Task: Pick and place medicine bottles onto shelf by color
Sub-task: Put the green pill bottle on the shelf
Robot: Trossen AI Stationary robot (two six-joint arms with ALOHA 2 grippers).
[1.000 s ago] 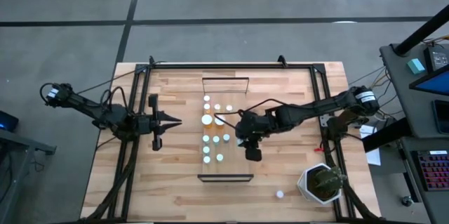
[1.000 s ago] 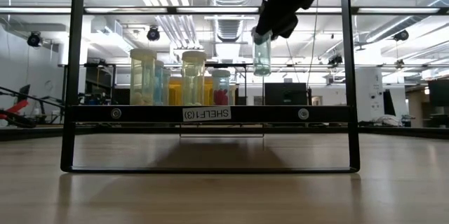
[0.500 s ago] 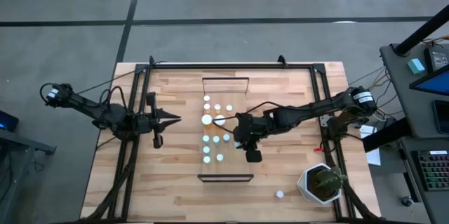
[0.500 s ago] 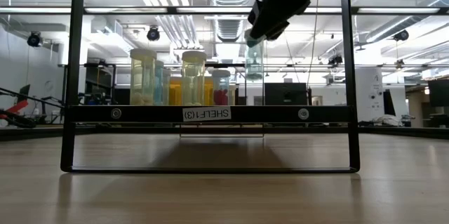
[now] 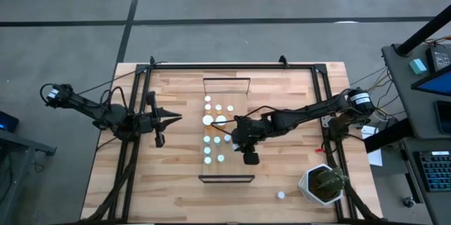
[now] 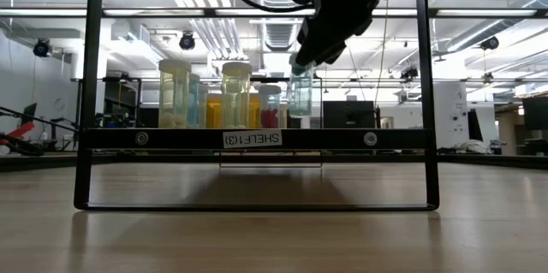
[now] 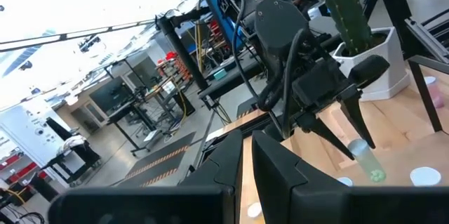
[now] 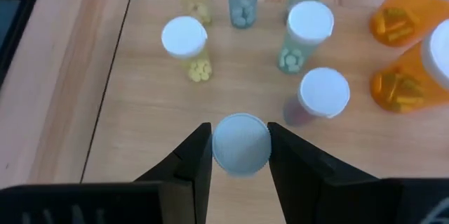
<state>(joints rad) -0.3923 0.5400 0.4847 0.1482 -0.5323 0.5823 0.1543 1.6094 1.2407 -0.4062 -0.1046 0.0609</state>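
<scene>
Grey concrete floor surrounds the slatted wooden desk (image 5: pixel 282 98) in the high view, with a dark workstation at the right edge and a potted plant (image 5: pixel 323 185) at the desk's lower right. At the centre of the frame lies the shelf (image 5: pixel 239 112), a light plank with dark rails at its upper and lower ends, carrying a cluster of white-capped medicine bottles (image 5: pixel 218 106).

Compared with a second ago, the right gripper (image 5: pixel 236 135) has barely moved across and stays near the shelf's right edge, and in the low view the bluish-green bottle (image 6: pixel 300 93) it grips by the cap has dropped from well above the rail toward the level of the standing bottles. The right wrist view shows its fingers clamped on either side of a white cap (image 8: pixel 240 144), with yellowish, greenish and orange bottles standing on the plank beyond. The bottle appears not yet set down; the move reads as the last part of a placement among the greenish ones.

The left gripper (image 5: pixel 175 118) waits at the left of the frame, off the shelf, fingers shut and holding nothing. One loose bottle (image 5: pixel 280 195) stands on the desk beside the plant, so sorting is probably not finished.
</scene>
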